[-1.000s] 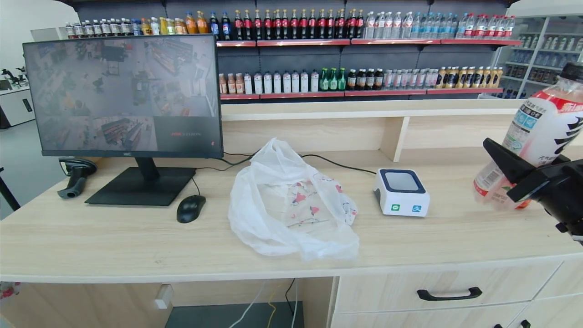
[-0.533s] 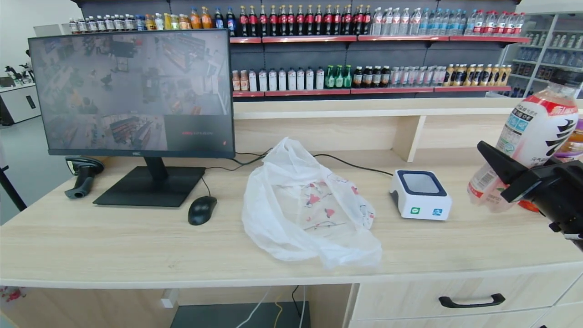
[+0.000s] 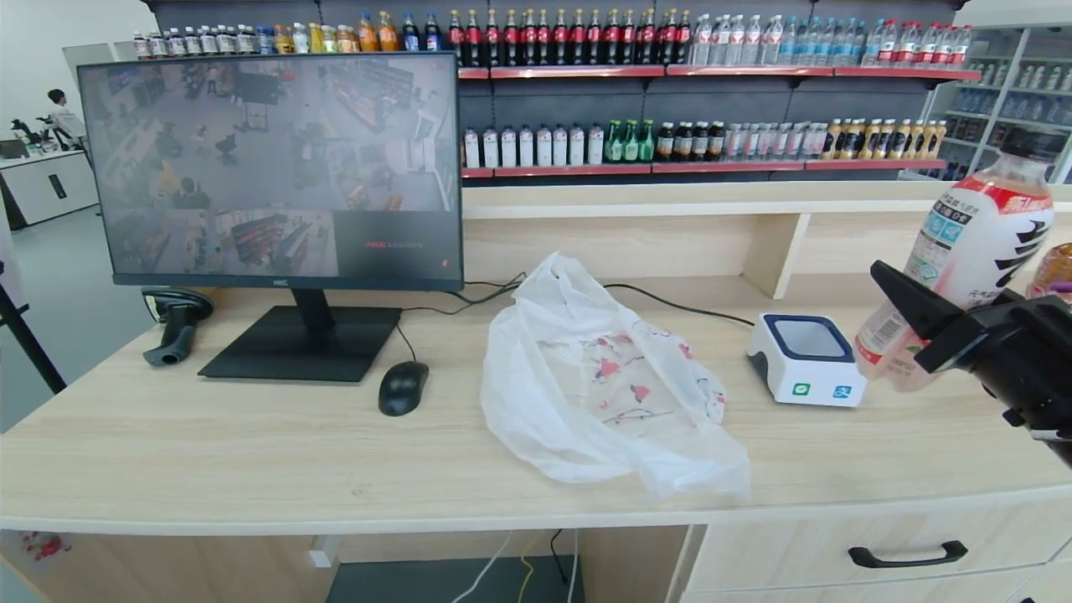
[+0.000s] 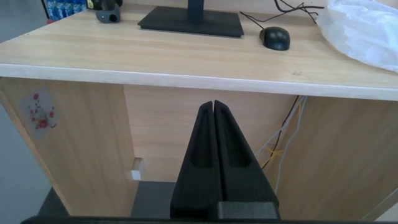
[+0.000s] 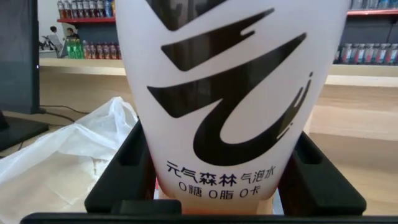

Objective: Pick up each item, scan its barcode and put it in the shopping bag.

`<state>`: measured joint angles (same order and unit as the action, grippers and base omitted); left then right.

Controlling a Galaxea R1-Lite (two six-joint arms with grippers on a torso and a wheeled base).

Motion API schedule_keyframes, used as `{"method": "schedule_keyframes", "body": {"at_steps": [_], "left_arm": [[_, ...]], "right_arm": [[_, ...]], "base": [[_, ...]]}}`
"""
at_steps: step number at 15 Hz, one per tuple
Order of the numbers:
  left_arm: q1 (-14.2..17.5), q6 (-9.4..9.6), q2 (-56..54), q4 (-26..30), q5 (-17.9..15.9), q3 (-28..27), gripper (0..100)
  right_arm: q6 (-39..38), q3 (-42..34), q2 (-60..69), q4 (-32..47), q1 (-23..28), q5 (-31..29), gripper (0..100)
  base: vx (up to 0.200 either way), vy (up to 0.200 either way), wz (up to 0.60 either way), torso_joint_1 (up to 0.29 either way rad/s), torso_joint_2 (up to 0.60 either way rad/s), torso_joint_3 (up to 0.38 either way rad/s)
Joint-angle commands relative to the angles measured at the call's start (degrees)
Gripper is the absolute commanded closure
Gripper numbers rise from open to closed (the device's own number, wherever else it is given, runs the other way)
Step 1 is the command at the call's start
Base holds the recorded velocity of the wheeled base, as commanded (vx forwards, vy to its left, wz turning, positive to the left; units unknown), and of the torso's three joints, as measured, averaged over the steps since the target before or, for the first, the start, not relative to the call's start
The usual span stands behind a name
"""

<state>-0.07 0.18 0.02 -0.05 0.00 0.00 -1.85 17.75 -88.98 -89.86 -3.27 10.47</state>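
My right gripper is shut on a pale pink drink bottle with a white, red-banded label, held tilted in the air at the counter's right end, just right of the white barcode scanner. In the right wrist view the bottle sits between the black fingers. A crumpled white shopping bag lies at the counter's middle, with something flower-printed inside. My left gripper is shut on nothing, held level in front of the counter edge, at about table-top height.
A monitor on a stand, a black mouse and a handheld scanner occupy the counter's left. An orange bottle shows behind the held one. A raised shelf ledge runs along the back; drawers sit below right.
The head camera has swung left, shifting the whole scene rightward. Relative to the scanner, the bottle in my right gripper has moved left, closer to it.
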Motion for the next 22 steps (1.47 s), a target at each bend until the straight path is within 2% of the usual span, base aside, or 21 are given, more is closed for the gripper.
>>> {"method": "schedule_keyframes", "body": {"at_steps": [1,7,22], "left_arm": [[0.1,-0.01,0.0,0.0,0.0,0.0,100],[0.0,0.08,0.0,0.0,0.0,0.0,100],[0.1,0.08,0.0,0.0,0.0,0.0,100]], "right_arm": [[0.0,0.1,-0.7,-0.1,0.0,0.0,100],[0.3,0.8,-2.2,-0.1,-0.2,0.1,100],[-0.7,7.7,-22.4,-0.1,-6.0,0.3,100]], "base": [[0.0,0.0,0.6,0.002,0.0,-0.002],[0.0,0.0,0.6,0.002,0.01,0.0],[0.0,0.0,0.0,0.0,0.0,0.0]]}}
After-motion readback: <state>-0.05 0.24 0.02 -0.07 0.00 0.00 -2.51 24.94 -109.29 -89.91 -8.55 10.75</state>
